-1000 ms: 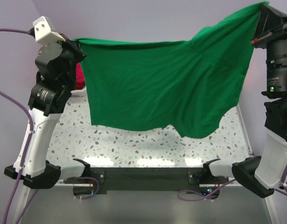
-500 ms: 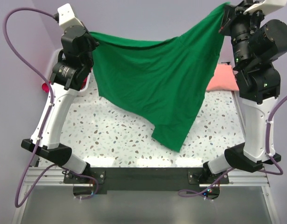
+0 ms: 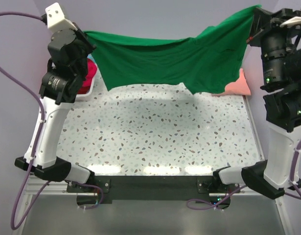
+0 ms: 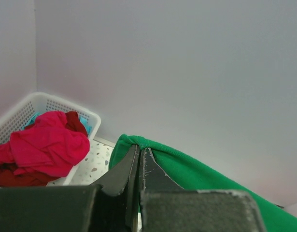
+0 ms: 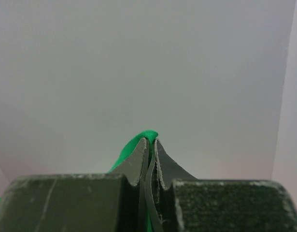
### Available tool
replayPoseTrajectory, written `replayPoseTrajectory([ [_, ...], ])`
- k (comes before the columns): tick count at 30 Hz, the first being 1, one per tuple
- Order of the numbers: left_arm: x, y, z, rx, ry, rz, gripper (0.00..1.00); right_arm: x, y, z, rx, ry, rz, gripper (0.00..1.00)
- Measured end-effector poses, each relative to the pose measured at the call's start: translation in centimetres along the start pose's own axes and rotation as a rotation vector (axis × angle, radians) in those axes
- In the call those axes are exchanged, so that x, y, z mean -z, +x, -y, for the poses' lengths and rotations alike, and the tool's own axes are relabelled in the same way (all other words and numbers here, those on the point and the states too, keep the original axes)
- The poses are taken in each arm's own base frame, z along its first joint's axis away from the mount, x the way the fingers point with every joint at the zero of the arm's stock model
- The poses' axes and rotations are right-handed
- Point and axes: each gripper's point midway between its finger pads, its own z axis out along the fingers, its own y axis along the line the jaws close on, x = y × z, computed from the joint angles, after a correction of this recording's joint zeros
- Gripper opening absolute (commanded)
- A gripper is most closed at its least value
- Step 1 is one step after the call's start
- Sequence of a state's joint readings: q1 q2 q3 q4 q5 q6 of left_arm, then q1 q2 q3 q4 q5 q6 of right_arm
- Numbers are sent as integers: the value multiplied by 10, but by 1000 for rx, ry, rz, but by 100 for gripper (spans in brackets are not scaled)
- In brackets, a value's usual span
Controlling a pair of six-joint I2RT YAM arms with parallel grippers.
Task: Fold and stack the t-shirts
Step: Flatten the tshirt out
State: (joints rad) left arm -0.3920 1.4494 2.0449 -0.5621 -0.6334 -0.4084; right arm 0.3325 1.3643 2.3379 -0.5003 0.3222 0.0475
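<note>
Bright green cotton t-shirt (image 3: 170,61), black-fingered left gripper (image 4: 140,151) and right gripper (image 5: 151,141), magenta and dark-red crumpled shirts (image 4: 42,145) in white mesh plastic basket (image 4: 56,105) beside left gripper, salmon-pink shirt (image 3: 237,87) below right gripper — white tabletop (image 3: 155,142), brown-grey speckles.

T-shirt (image 3: 170,61): suspended between left gripper (image 4: 139,152) and right gripper (image 5: 151,143), over table's (image 3: 155,142) far part. Basket (image 4: 56,104): set far left, shirts (image 4: 47,145) heaped inside. Another shirt (image 3: 237,87): laid far right, partly behind.

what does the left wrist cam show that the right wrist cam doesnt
Left wrist only: the white basket holding a magenta shirt, a strip of speckled table, and the left gripper. Right wrist only: the right gripper. Both: a green t-shirt edge pinched between shut jaws, against a bare wall.
</note>
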Motion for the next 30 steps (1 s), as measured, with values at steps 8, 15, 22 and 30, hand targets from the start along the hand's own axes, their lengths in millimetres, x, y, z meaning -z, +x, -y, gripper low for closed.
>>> replayPoseTrajectory([
  [8,52,-48,-12,67,84,71,0,57,-29,13,-16,-26,48,0],
  [15,75,-76,-14,103,128,115,0,87,-72,16,-47,-61,152,0],
  [22,51,-65,-1,85,109,94,0,68,-65,17,-44,-26,162,0],
  [30,-25,96,-11,-74,-41,-161,0,-6,134,33,74,174,-163,0],
])
